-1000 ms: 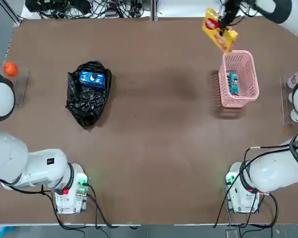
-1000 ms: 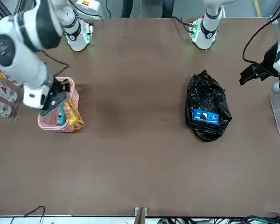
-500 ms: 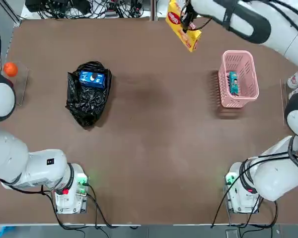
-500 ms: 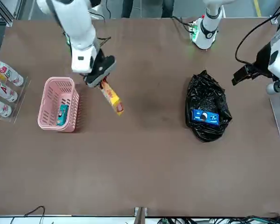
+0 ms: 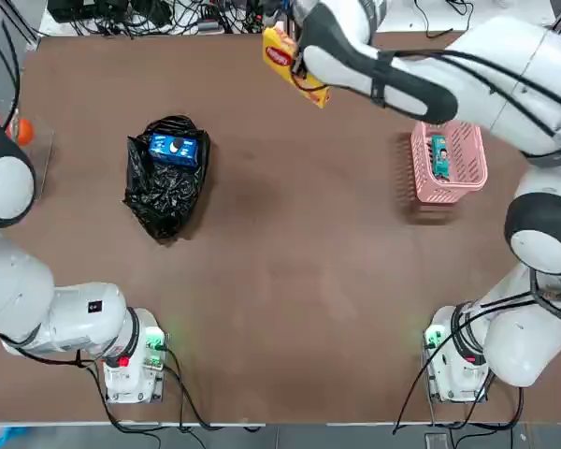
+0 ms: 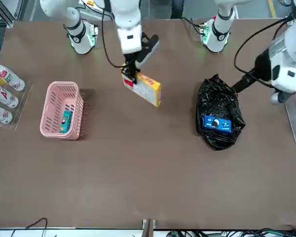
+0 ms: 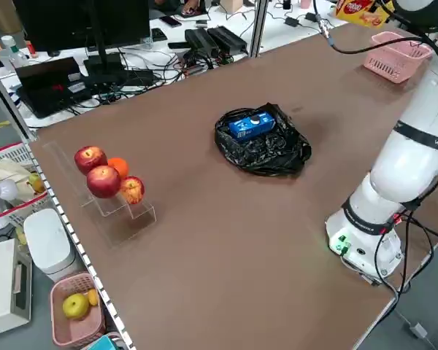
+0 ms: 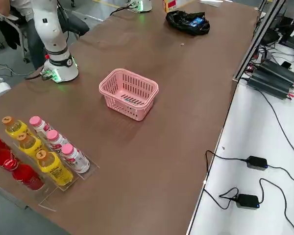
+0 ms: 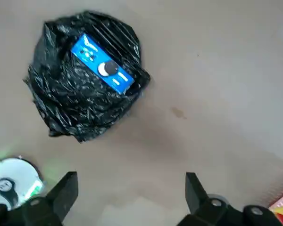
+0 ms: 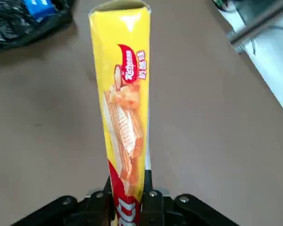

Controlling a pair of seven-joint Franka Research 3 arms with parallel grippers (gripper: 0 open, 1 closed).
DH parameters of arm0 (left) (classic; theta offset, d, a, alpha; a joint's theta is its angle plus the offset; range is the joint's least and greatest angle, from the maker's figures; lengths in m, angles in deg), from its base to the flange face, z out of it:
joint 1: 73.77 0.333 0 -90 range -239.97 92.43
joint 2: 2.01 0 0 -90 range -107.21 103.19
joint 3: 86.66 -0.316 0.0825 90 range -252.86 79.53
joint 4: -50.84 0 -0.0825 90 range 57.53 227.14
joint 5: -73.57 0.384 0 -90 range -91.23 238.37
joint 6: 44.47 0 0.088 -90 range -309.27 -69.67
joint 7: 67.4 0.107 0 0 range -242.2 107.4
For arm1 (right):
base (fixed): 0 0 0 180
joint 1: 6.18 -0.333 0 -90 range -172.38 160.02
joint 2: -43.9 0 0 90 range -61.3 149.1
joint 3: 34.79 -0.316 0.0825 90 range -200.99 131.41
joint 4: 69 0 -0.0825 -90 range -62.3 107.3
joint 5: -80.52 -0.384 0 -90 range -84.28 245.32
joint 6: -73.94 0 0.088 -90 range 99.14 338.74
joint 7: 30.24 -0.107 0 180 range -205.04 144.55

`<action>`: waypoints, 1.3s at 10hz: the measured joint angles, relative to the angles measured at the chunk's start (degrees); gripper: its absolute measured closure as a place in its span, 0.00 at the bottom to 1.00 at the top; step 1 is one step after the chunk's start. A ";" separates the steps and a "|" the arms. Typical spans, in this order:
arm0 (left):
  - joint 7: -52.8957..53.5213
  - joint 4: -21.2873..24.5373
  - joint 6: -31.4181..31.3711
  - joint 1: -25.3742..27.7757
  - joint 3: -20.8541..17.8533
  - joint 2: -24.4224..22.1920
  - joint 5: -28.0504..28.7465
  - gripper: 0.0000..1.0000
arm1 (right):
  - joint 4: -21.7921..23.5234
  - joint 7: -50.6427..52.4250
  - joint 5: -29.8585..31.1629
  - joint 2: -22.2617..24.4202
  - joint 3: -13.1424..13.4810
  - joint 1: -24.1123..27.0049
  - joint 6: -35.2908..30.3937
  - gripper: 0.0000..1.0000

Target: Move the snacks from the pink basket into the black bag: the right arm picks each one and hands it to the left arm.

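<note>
Gripping the yellow packet (image 6: 147, 88) by one end, right end effector (image 6: 131, 70) raised above the tabletop (image 5: 290, 243) between the pink basket (image 5: 449, 150) and the black bag (image 5: 165, 177), toward the far edge. Fingers (image 10: 150, 186) pressed against both faces of the packet in the right wrist view, the rest of the packet jutting straight out from them, tilted over the bare tabletop. Slim teal packet (image 5: 439, 154) lying inside the pink basket, well apart from either end effector. Blue packet (image 5: 174, 148) resting on top of the black bag's wrinkled folds. Left end effector (image 9: 127, 197) held above the tabletop near the black bag at the robot's left side, fingers (image 9: 63, 190) spread wide with nothing between them; bag and blue packet below and ahead of it in the left wrist view, not touching it.
</note>
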 joint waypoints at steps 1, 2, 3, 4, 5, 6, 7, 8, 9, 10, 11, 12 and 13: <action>-2.47 -0.02 -0.36 -1.24 0.57 0.66 -0.06 0.00 | -1.78 0.00 0.13 -1.72 0.02 -1.22 0.46 0.77; -4.04 -0.02 -0.47 -2.23 0.67 0.99 -0.60 0.00 | -2.87 0.00 0.16 -2.79 0.04 -1.75 1.44 0.77; -5.36 -0.02 -0.65 -2.73 0.67 1.04 -1.79 0.00 | -3.54 0.00 0.16 -3.32 0.05 -2.08 2.46 0.77; -7.15 -0.06 -0.91 -3.28 0.69 1.04 -3.05 0.00 | -4.16 -0.01 0.16 -3.62 0.08 -2.66 2.75 0.77; -10.05 -0.05 -1.62 -4.16 0.69 1.10 -4.08 0.00 | -5.20 -0.42 0.16 -4.03 0.08 -3.70 2.80 0.77; -13.56 -0.04 -2.86 -5.10 0.71 1.42 -5.14 0.00 | -6.71 -1.01 0.16 -4.82 0.07 -4.86 2.87 0.77; -17.31 -0.03 -3.76 -6.12 0.71 1.99 -6.13 0.00 | -8.24 -1.55 0.16 -6.00 0.08 -5.82 3.48 0.77; -20.67 -0.02 -4.28 -7.16 0.72 2.74 -6.79 0.00 | -9.27 -2.71 0.16 -7.34 0.08 -6.65 5.19 0.77; -22.81 -0.02 -4.72 -7.90 0.74 3.48 -6.98 0.00 | -9.86 -4.10 0.16 -8.46 0.09 -7.39 7.15 0.77; -23.49 -0.02 -4.81 -8.45 0.75 3.93 -7.16 0.00 | -10.18 -5.20 0.16 -9.27 0.09 -8.14 8.48 0.77; -24.20 -0.01 -4.81 -9.14 0.77 4.10 -7.23 0.00 | -10.37 -5.66 0.16 -9.71 0.09 -8.56 9.07 0.77; -25.63 0.07 -4.80 -9.80 0.79 4.16 -7.23 0.00 | -10.42 -5.83 0.16 -9.78 0.09 -8.67 9.18 0.77; -26.69 0.18 -4.74 -10.34 0.79 4.37 -7.24 0.00 | -10.50 -6.27 0.16 -9.78 0.11 -8.70 9.16 0.77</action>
